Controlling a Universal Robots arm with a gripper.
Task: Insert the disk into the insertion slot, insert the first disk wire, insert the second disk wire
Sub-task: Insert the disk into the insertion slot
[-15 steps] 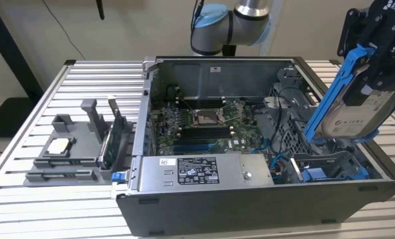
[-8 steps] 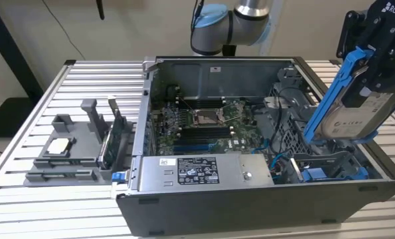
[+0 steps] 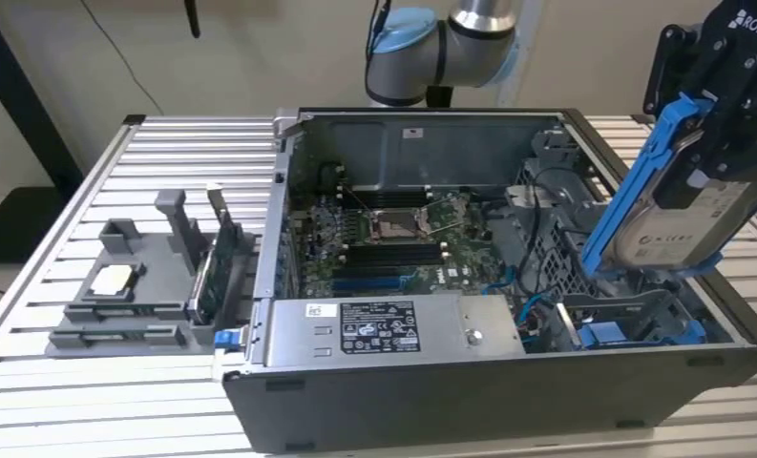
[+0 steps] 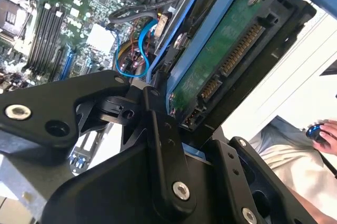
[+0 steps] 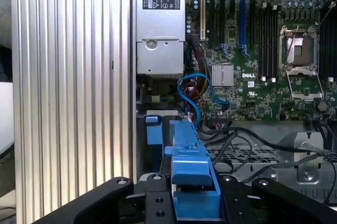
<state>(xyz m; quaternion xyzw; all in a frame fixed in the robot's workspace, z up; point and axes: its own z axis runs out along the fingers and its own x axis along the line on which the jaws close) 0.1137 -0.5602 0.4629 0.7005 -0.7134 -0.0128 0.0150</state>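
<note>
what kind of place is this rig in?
Probably a robotics lab bench: an open desktop computer case on a slatted aluminium table, a grey plastic tray beside it, and the gripper holding the disk above the case.

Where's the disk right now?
At the exterior view's right, the disk hangs tilted in the gripper, above the insertion slot at a corner of the computer case.

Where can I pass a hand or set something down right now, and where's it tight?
Bare slats of the table beyond the grey tray, and in front of it. Crowded: the insertion slot corner, with cables and the disk overhead.
</note>
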